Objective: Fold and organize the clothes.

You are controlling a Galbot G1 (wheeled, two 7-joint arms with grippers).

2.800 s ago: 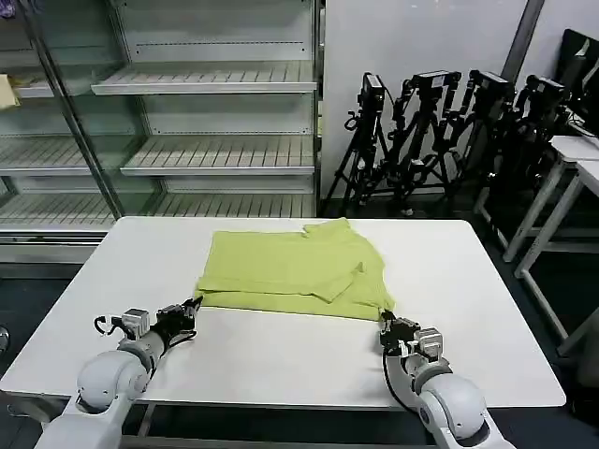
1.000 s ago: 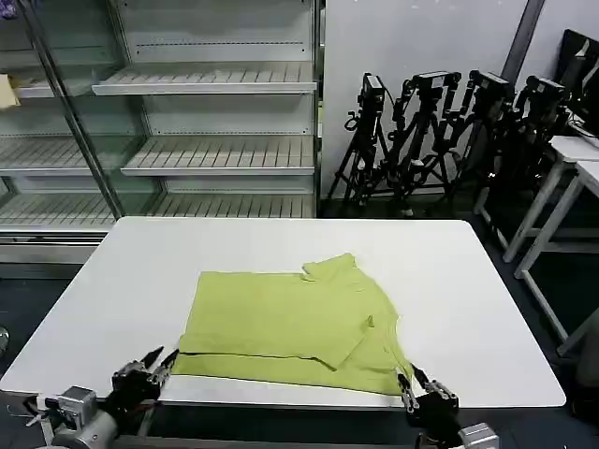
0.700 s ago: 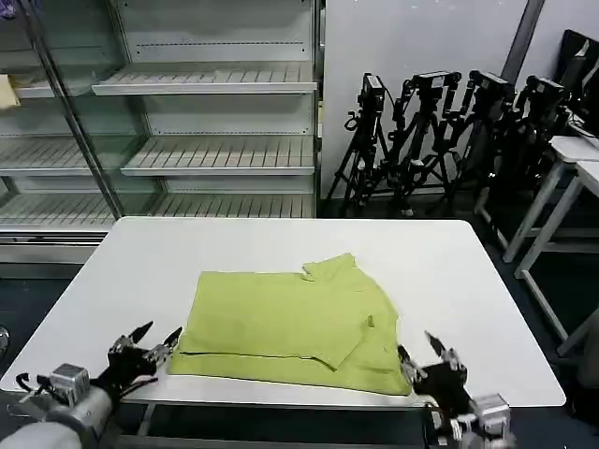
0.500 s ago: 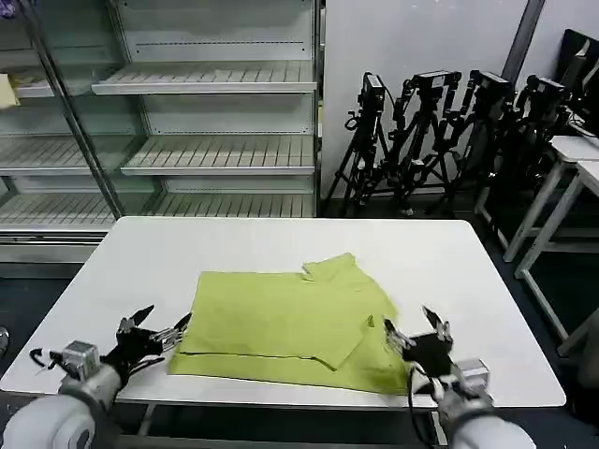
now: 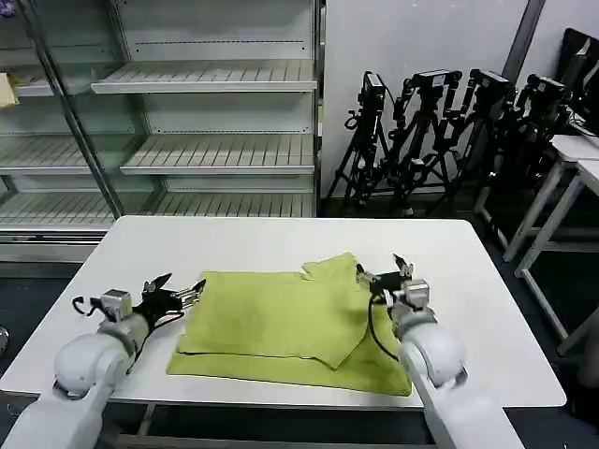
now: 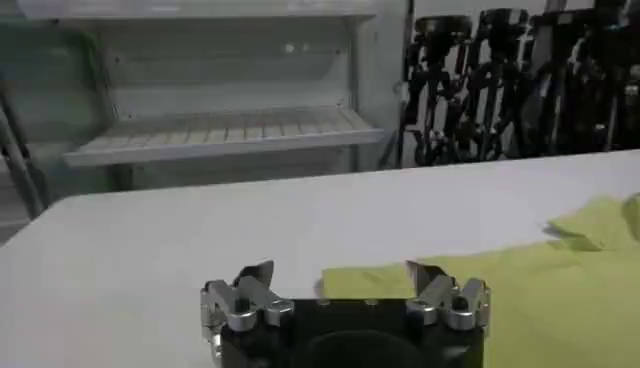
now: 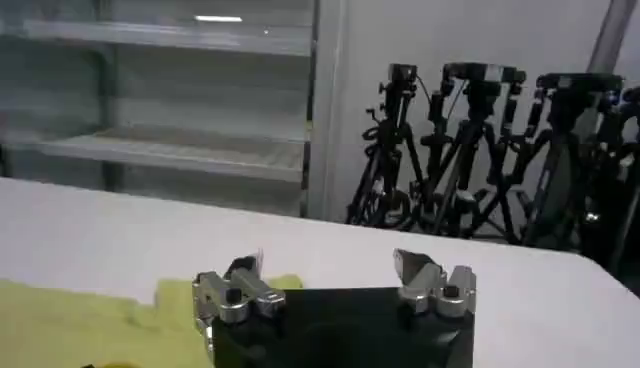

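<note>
Left pincer (image 5: 176, 292), fingers spread and holding nothing, hovers at the T-shirt's (image 5: 281, 323) far left corner; right pincer (image 5: 382, 273), likewise spread and empty, hangs over the shirt's far right edge beside the folded sleeve. One lime T-shirt lies partly folded on the white tabletop (image 5: 468, 281), its near hem close to the front edge. Head view alone shows the whole garment; left wrist view shows its left pincer (image 6: 342, 283) with fabric (image 6: 560, 290) ahead, right wrist view its right pincer (image 7: 330, 274) and tripods (image 7: 480, 150) behind. Bare tabletop surrounds the shirt on the far side and both flanks.
</note>
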